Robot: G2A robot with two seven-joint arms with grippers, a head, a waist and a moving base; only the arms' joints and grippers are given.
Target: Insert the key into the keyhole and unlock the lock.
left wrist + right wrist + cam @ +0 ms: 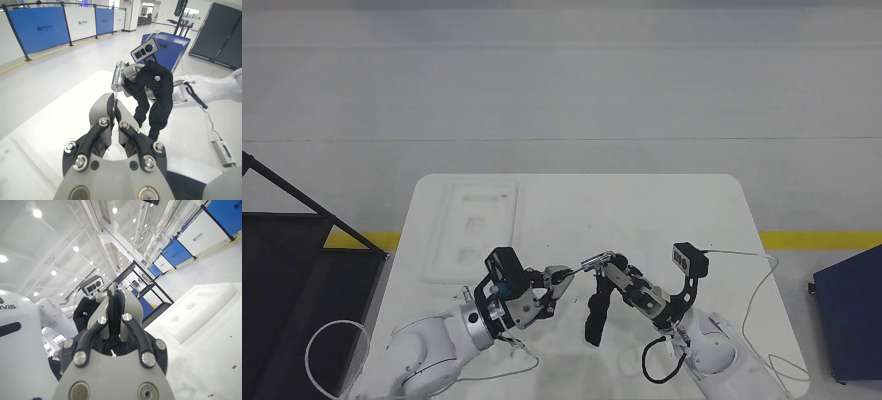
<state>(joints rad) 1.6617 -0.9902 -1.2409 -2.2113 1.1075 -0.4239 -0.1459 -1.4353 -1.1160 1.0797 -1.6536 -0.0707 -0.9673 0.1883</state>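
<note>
Toward six o'clock on table point(692, 220): pinching key point(115, 95) tight with left gripper point(114, 102), clamping lock point(118, 75) with right gripper point(114, 292). Probably risking bending key by turning misaligned.

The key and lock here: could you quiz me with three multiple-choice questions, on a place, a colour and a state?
1. Where is the tip of the key?
A. at the keyhole in the end face of the lock
B. pointing away from the lock
C. wrapped in fabric

2. What colour is the fabric sleeve hanging from the lock?
A. red
B. black
C. yellow

3. How is the left gripper?
A. open, empty
B. shut on the key
C. shut on the lock

Answers:
1 A: the blade meets the chrome end face.
2 B: it hangs black in the left wrist view.
3 B: it pinches the key's head.
</note>
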